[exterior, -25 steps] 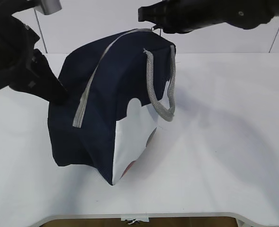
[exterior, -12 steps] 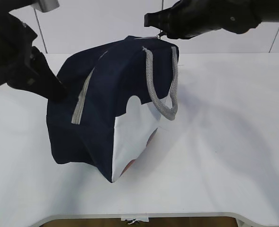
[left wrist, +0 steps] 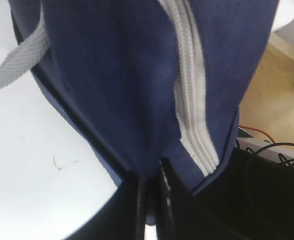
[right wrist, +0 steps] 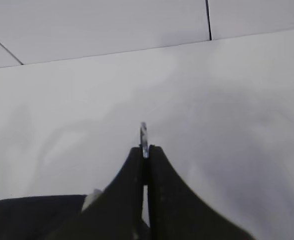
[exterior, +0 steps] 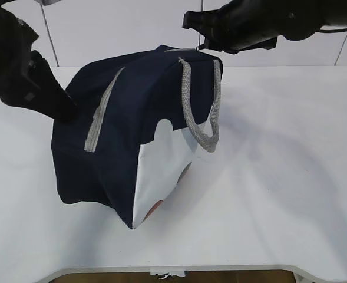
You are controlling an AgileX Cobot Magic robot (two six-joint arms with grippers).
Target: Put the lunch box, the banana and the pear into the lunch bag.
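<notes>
The navy lunch bag (exterior: 132, 130) stands tilted on the white table (exterior: 279, 177), its grey zipper (exterior: 99, 118) running up its left side. Its grey handles (exterior: 200, 112) hang over the white side panel (exterior: 161, 171). My left gripper (exterior: 64, 112) is shut on the bag's fabric at its left end; the left wrist view shows the jaws (left wrist: 150, 175) pinching navy cloth beside the zipper (left wrist: 189, 100). My right gripper (exterior: 198, 36) is shut on the metal zipper pull (right wrist: 144, 132) at the bag's top right. The lunch box, banana and pear are out of view.
The table's front edge (exterior: 161, 270) runs along the bottom of the exterior view. A white panelled wall (exterior: 132, 29) stands behind the table. The floor and dark cables (left wrist: 281, 150) show past the bag in the left wrist view.
The bag's left end has shifted left with my left gripper. My right gripper has drifted slightly right at the bag's top, still holding the pull.
</notes>
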